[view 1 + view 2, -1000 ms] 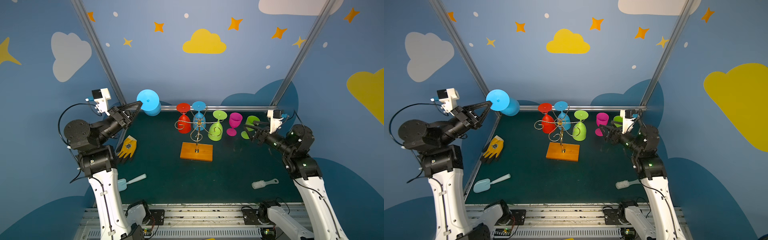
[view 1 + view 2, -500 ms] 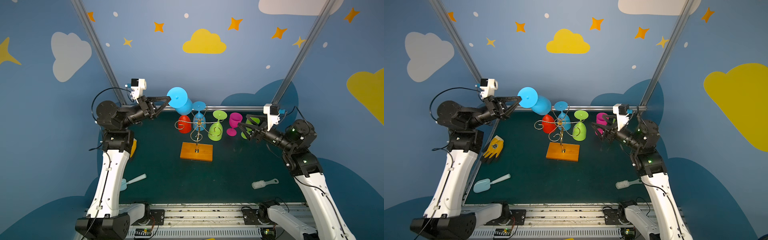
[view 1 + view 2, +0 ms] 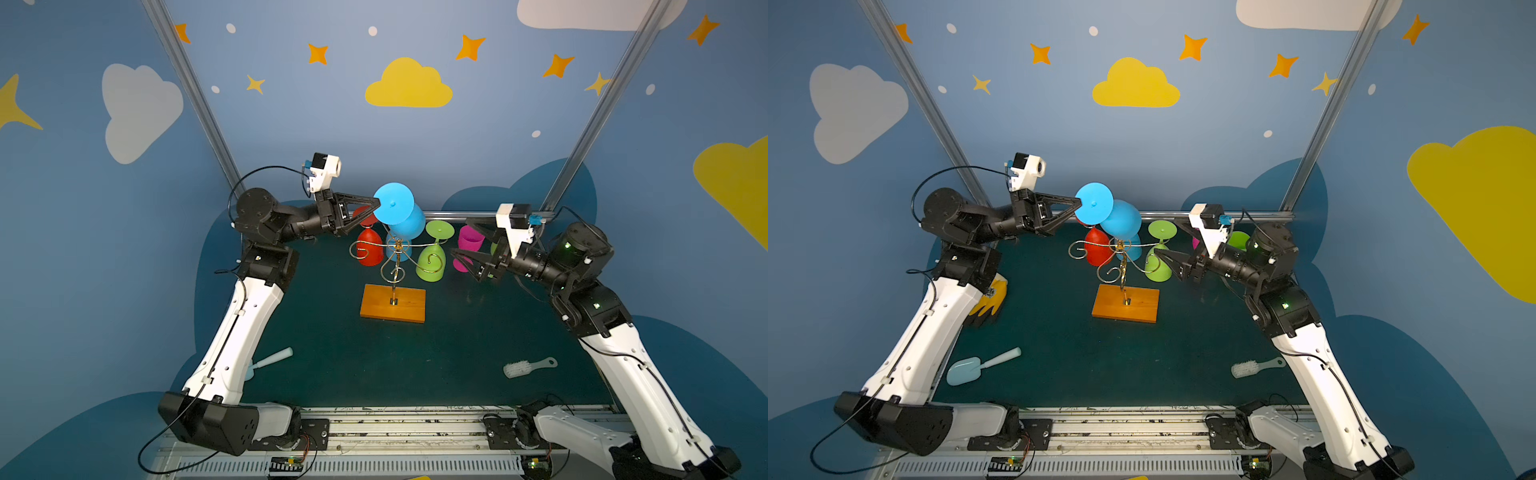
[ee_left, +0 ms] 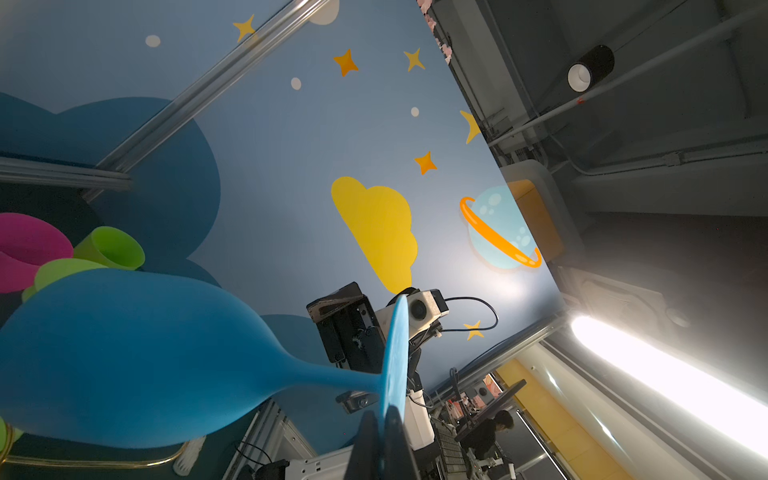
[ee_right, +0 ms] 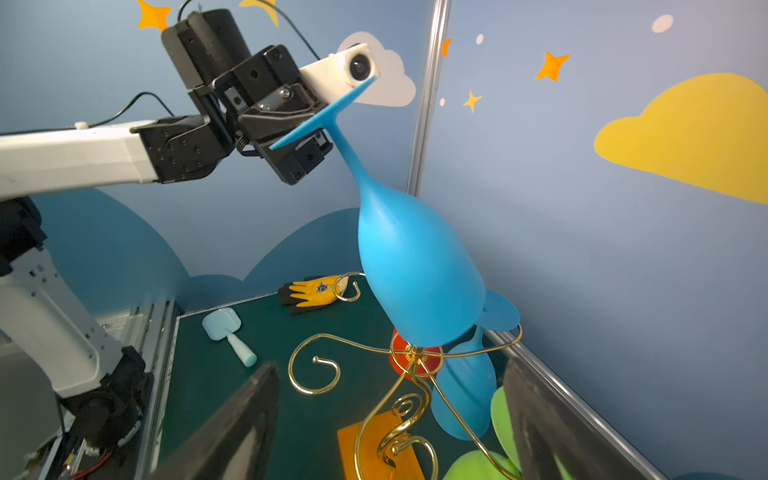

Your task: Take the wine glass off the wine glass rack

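- We see the left gripper (image 3: 376, 204) clamped on only the rim of the blue wine glass's (image 3: 409, 228) thin foot. With so little held, the tilted glass could swivel or slip out.
- The glass hangs bowl-down over the wine glass rack (image 3: 392, 303). Whether its mouth touches the gold hub we cannot tell. If it does, a sideways pull could snag a curl and tip the rack.
- That would shake the red glass (image 3: 369, 249), second blue glass (image 5: 463, 390) and green glass (image 3: 430, 262) hanging there.
- The right gripper (image 3: 458, 236) waits with jaws spread wide, holding nothing, close to the green glass. We judge a bump possible.
- The upright pink glass (image 4: 25, 241) looks empty.
- The pale blue scoop (image 3: 963, 370) is also empty.
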Controlling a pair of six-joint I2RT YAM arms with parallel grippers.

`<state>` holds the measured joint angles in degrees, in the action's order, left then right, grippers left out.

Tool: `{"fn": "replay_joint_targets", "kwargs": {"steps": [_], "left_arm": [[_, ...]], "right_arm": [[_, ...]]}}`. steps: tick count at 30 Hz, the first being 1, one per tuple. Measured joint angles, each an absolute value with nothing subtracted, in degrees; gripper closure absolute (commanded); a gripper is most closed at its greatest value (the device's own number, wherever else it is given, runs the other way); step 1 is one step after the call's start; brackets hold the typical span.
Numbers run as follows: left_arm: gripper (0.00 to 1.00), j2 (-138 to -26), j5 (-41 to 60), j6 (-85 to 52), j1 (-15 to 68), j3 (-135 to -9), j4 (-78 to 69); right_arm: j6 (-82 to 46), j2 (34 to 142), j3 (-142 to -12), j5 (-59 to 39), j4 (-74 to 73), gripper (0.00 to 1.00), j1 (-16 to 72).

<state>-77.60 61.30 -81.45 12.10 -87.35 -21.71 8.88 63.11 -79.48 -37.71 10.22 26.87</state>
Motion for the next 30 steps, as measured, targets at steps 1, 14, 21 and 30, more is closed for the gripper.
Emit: {"fn": "replay_joint_targets", "kwargs": {"steps": [1, 14, 21, 30], "left_arm": [[0.97, -77.87, 61.47, -81.69, 12.29, -87.33, -22.06], [0.97, -79.18, 63.26, -83.66, 13.72, -87.64, -24.05], [0.97, -79.18, 63.24, -83.79, 14.33, -87.64, -24.03], [0.97, -79.18, 63.24, -83.81, 14.83, -87.64, -24.03]], "right_arm": [[10.2, 63.79, -79.85, -37.56, 10.28, 0.13, 27.57], [21.91, 71.46, -83.0, -34.35, 9.17, 0.11, 30.61], [23.27, 75.02, -85.69, -34.09, 8.27, 0.1, 31.83], [23.68, 78.54, -87.39, -33.93, 7.57, 0.1, 34.04]]}}
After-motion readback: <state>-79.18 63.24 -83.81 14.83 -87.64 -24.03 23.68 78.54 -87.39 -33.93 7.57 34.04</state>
